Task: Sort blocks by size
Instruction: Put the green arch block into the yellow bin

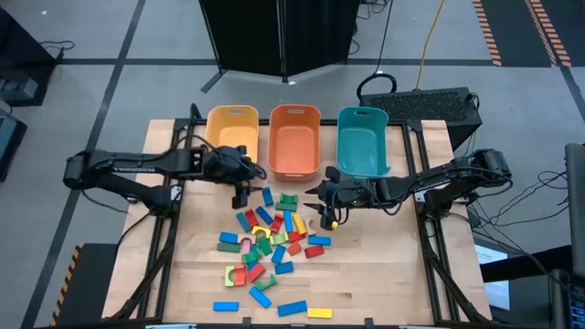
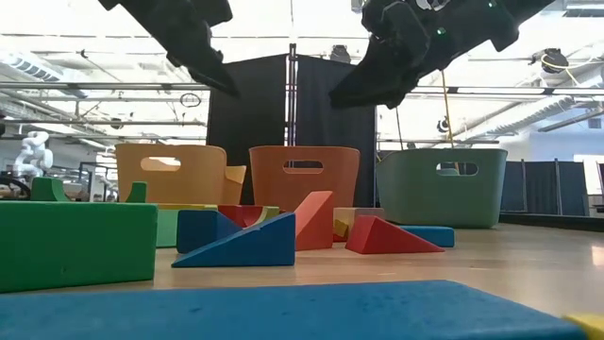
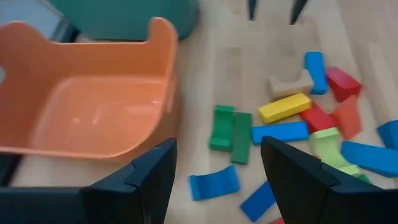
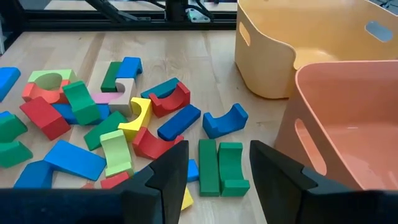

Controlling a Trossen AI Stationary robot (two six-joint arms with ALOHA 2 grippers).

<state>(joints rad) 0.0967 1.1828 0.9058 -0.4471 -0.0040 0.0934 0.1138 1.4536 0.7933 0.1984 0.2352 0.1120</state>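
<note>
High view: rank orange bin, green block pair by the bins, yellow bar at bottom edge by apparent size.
1. orange bin
2. green block pair and yellow bar: look alike in size, so unranked.

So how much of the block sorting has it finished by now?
Nothing looks sorted yet. The orange bin is empty, and no block shows in the parts of the yellow bin and teal bin that can be seen. Both sets of fingers are open and hold nothing: left gripper, right gripper. All the blocks still lie on the table.
</note>
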